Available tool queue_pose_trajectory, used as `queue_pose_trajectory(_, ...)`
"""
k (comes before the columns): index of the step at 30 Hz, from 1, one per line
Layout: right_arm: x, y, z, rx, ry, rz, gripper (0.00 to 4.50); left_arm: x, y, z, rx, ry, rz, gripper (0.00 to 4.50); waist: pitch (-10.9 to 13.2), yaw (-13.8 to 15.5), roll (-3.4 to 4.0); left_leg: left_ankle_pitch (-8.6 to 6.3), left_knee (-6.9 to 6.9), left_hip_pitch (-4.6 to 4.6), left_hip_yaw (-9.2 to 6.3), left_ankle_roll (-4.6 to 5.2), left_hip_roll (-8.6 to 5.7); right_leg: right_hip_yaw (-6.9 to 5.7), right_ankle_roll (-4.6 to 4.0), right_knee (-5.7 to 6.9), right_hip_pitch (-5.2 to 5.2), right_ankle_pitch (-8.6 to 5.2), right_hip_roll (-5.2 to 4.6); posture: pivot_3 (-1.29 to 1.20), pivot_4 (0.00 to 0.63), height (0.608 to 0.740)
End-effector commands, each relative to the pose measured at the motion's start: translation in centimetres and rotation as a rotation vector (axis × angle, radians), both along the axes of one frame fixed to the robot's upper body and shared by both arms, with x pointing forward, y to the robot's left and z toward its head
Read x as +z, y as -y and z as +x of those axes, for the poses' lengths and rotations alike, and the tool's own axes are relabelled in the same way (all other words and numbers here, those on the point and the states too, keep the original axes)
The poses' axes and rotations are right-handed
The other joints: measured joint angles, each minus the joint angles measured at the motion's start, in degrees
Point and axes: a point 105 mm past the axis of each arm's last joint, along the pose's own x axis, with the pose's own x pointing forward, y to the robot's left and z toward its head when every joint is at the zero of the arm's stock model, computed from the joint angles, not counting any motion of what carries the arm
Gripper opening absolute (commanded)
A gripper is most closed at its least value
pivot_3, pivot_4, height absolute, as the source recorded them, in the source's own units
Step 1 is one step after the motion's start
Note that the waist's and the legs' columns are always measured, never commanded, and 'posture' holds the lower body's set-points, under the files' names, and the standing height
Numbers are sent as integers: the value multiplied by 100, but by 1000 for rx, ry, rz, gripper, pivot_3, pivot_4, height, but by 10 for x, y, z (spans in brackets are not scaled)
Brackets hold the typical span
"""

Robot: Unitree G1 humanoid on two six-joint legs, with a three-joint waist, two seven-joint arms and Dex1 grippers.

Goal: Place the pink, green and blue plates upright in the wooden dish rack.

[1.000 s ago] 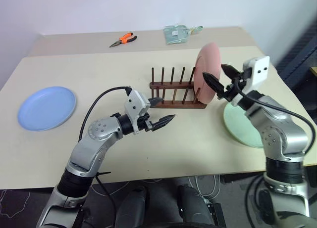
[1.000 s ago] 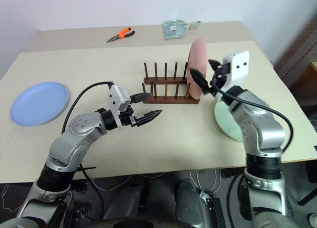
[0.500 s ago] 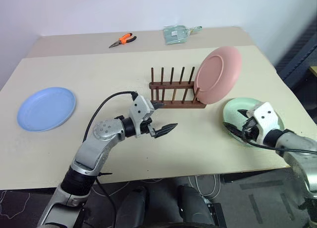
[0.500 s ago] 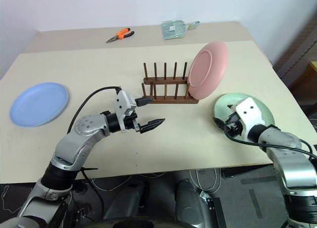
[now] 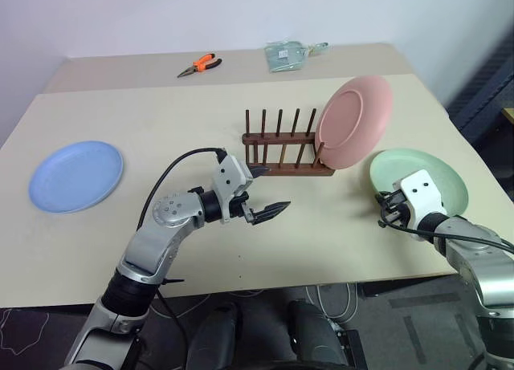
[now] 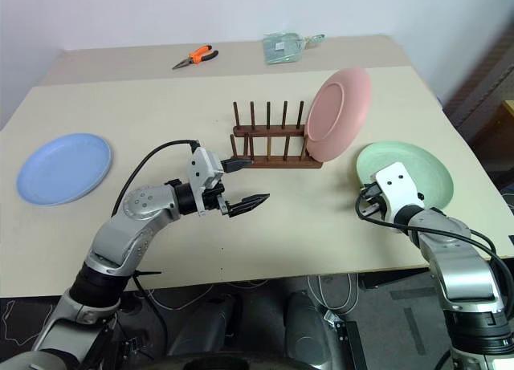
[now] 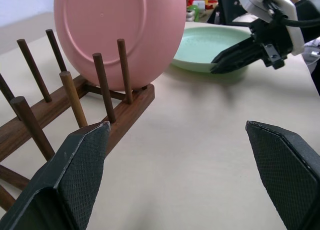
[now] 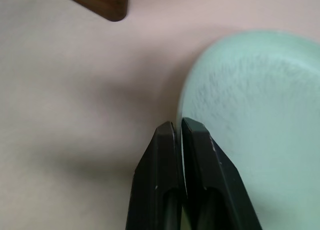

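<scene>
- The right gripper (image 8: 179,127) has its two black fingers pinched together on the near rim of the green plate (image 6: 405,171), which lies flat on the table (image 5: 321,250) to the right of the wooden dish rack (image 5: 285,149).
- The left gripper (image 5: 261,193) hovers with jaws wide apart, holding nothing, just in front of the rack.
- The pink plate (image 5: 353,121) stands tilted in the rack's right end; the blue plate (image 5: 76,175) lies flat far to the left.
- Orange pliers (image 5: 199,64) and a clear packet (image 5: 287,54) lie at the far edge, well clear.
- A second ago the right gripper was raised beside the pink plate, jaws apart; it has since dropped and closed.
</scene>
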Motion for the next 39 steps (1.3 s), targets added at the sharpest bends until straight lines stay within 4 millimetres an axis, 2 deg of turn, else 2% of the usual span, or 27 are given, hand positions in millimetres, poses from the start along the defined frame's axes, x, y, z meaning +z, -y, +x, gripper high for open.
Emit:
queue_pose_trajectory(1, 36, 13, 6, -52, 143, -20, 51, 5, 3, -2, -14, 32, -8, 4500, 0, 7, 0, 0, 0, 0, 0, 0, 0, 0, 0, 0, 0, 0, 0, 0, 150, 740)
queue_pose_trajectory(3, 68, 25, 10, -91, 280, -70, 51, 4, 3, -1, -11, 33, -9, 4500, 2, 7, 3, 0, 0, -1, 1, 0, -1, 0, 0, 0, 0, 0, 0, 0, 150, 740)
queue_pose_trajectory(4, 91, 32, 12, -127, 376, -79, 51, 4, 1, 1, -3, 40, -9, 4500, 3, 1, 5, 0, 0, 0, 2, 0, -1, 0, 1, 0, 0, 0, 0, 0, 150, 740)
queue_pose_trajectory(6, 128, 40, 12, -172, 522, -46, 51, 5, -2, 4, 18, 56, -10, 4500, 7, -12, 11, 0, 0, 0, 3, 0, -1, 1, 0, 0, -1, 0, 0, 0, 150, 740)
queue_pose_trajectory(7, 150, 37, 11, -165, 605, 14, 51, 5, -4, 7, 33, 66, -13, 4500, 9, -16, 15, 0, 0, 0, 3, 0, -1, 0, 1, 0, -2, 1, 0, 0, 150, 740)
queue_pose_trajectory(9, 191, 14, 4, -66, 752, 188, 51, 7, -8, 14, 72, 94, -19, 4500, 10, -16, 18, 0, -1, 1, 2, 0, -1, 0, 1, 1, -2, 1, 0, 0, 150, 740)
queue_pose_trajectory(10, 205, 3, 0, -6, 795, 270, 51, 8, -10, 17, 90, 107, -22, 4500, 10, -26, 18, 0, -2, 2, 1, 0, 2, 0, 1, 1, -1, 1, 2, 0, 150, 740)
queue_pose_trajectory(11, 215, -9, -4, 55, 818, 340, 51, 9, -13, 20, 107, 121, -26, 4500, 9, -21, 19, 0, -5, 2, 1, 0, 6, 0, 2, 2, -3, 2, 4, 0, 150, 740)
queue_pose_trajectory(14, 245, -59, -27, 359, 856, 596, 51, 10, -25, 31, 186, 168, -21, 4500, 10, -13, 18, 0, -9, 1, -7, 0, 13, -5, 10, 1, -3, 7, 8, 0, 150, 740)
queue_pose_trajectory(16, 256, -85, -41, 520, 837, 724, 51, 10, -32, 34, 219, 179, -28, 4500, 11, -12, 20, 0, -7, -2, -7, 0, 12, -4, 9, 0, -5, 8, 6, 0, 150, 740)
queue_pose_trajectory(18, 261, -117, -54, 702, 771, 860, 51, 10, -38, 36, 244, 186, -30, 4500, 11, -10, 21, 0, -6, -3, -6, 0, 9, -3, 7, -1, -7, 7, 3, 0, 150, 740)
queue_pose_trajectory(20, 259, -152, -54, 813, 653, 1073, 51, 8, -44, 36, 262, 185, -23, 4500, 9, -44, 23, 0, -7, -4, -8, 0, 10, -3, -1, -1, -8, 3, 3, 0, 150, 740)
queue_pose_trajectory(22, 251, -167, -35, 759, 536, 1253, 51, 7, -49, 35, 276, 178, -24, 4500, 9, -50, 26, 0, -12, 1, -7, 0, 14, -1, -4, 5, -14, 6, 5, 0, 150, 740)
queue_pose_trajectory(25, 231, -183, -10, 656, 422, 1290, 51, 7, -53, 33, 289, 175, -23, 4500, 9, -29, 27, 1, -12, 0, -7, 0, 18, 0, -12, 8, -19, 10, 11, 0, 150, 740)
queue_pose_trajectory(27, 222, -188, -1, 621, 399, 1264, 51, 7, -55, 32, 298, 174, -23, 4500, 9, -10, 27, 1, -10, -7, -7, -1, 14, -1, -12, 5, -23, 11, 10, 0, 150, 740)
queue_pose_trajectory(31, 206, -179, 20, 508, 368, 1280, 51, 5, -59, 28, 311, 166, -16, 4500, 8, -22, 28, 1, -11, -27, -5, -1, 8, 0, 1, 10, -47, 19, 8, 0, 150, 740)
queue_pose_trajectory(35, 196, -178, 26, 473, 335, 1294, 51, 4, -59, 24, 309, 159, -14, 4500, 8, -44, 29, 8, -10, -67, -3, -11, 11, 2, -6, 37, -104, 24, 11, 0, 150, 740)
queue_pose_trajectory(39, 186, -181, 30, 454, 271, 1307, 51, 4, -58, 24, 307, 154, -13, 4500, 8, -55, 29, 12, -9, -71, -3, -17, 27, 2, -21, 40, -111, 34, 28, 0, 150, 740)
